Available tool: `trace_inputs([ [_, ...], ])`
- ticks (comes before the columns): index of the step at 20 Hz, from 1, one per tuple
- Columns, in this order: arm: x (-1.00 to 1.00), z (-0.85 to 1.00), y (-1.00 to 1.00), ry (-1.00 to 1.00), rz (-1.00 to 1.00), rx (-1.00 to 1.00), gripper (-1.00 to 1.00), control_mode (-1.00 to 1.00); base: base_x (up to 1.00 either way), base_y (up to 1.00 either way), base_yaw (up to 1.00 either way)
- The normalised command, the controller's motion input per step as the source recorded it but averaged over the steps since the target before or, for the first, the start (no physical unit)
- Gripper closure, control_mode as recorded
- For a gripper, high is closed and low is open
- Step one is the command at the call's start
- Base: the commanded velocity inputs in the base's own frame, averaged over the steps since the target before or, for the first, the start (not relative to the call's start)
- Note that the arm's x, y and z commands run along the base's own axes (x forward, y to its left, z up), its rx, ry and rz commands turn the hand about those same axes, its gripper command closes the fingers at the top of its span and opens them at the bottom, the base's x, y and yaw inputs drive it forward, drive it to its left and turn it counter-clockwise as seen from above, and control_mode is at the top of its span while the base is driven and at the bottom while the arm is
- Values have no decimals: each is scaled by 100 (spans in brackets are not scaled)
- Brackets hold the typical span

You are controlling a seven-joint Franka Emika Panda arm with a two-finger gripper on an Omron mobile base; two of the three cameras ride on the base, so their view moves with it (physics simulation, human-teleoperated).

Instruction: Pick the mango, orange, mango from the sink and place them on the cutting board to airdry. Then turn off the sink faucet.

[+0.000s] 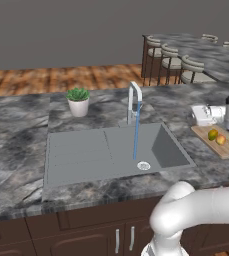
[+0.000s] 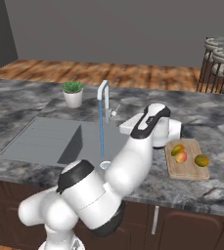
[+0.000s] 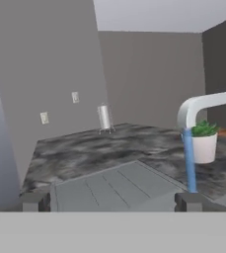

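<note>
**Three fruits on the board, water running**

The sink (image 1: 86,155) is a grey basin set into the dark marbled table (image 1: 16,130), with its ribbed drainboard on the left in the left base view and a small white drain (image 1: 143,165) at the deeper end. A blue stream of water (image 1: 136,132) falls from the gooseneck spout of the sink faucet (image 1: 133,100) into the basin.

The cutting board (image 2: 187,163) lies on the table to the right of the sink. On it sit the orange (image 2: 181,156), touching a green-and-orange mango (image 2: 177,149), and an olive-yellow mango (image 2: 201,160) a little apart from them.

The gripper (image 3: 109,201) hangs above the table between the sink and the board, pointing across the sink; its jaws stand wide with nothing between them. A potted plant (image 1: 78,101) stands behind the sink, left of the faucet. In the hand view a metal canister (image 3: 104,118) stands at the far edge of the table.
</note>
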Motion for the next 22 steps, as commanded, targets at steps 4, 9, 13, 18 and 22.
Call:
trace_inputs([
  [4,57,0,6,10,8,4,-100,-100,0,0,0],
  [9,50,-3,11,8,14,2,-100,-100,0,0,0],
  [13,41,-28,27,4,2,0,-100,-100,0,0,0],
  [18,43,-37,17,5,-1,0,-100,-100,0,0,0],
  [22,49,-15,18,3,-2,0,-100,-100,0,0,0],
])
